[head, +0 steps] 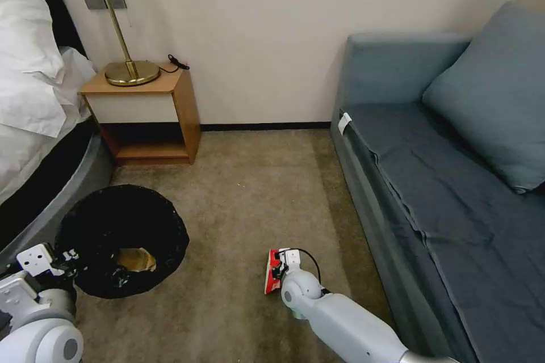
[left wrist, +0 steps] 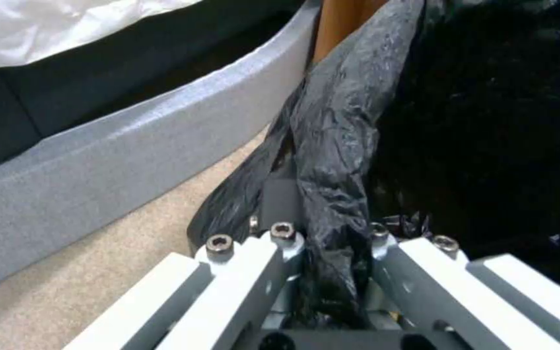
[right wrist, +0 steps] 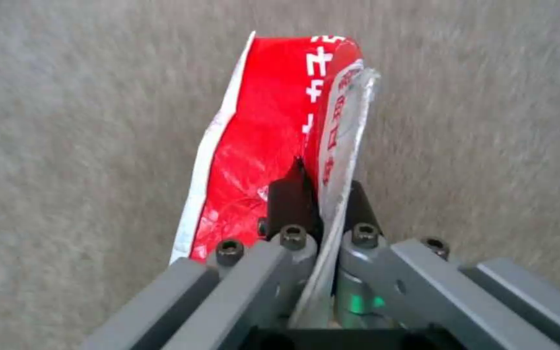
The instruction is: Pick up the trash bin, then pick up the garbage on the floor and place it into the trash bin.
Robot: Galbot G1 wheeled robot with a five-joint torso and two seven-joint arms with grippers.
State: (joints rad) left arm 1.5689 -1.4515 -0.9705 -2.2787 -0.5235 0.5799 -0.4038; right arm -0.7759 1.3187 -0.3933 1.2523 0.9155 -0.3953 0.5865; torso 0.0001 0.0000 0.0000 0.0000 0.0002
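Right gripper [right wrist: 319, 194]: fingers pinched on the edge of the red-and-white packet [right wrist: 267, 136], which stands folded and upright ahead of the fingertips over the carpet [right wrist: 66, 146]. In the head view the same gripper [head: 279, 264] sits low over the floor, with the sofa [head: 454, 193] off to its right.

Left gripper [left wrist: 322, 204]: fingers clamped on a bunched fold of the black liner of the trash bin [left wrist: 487, 121]. Bin [head: 122, 238] lies just beyond the gripper [head: 65, 258], a tan scrap [head: 136, 260] inside. Grey bed base [left wrist: 98, 160] close on its left; nightstand [head: 147, 113] farther ahead.
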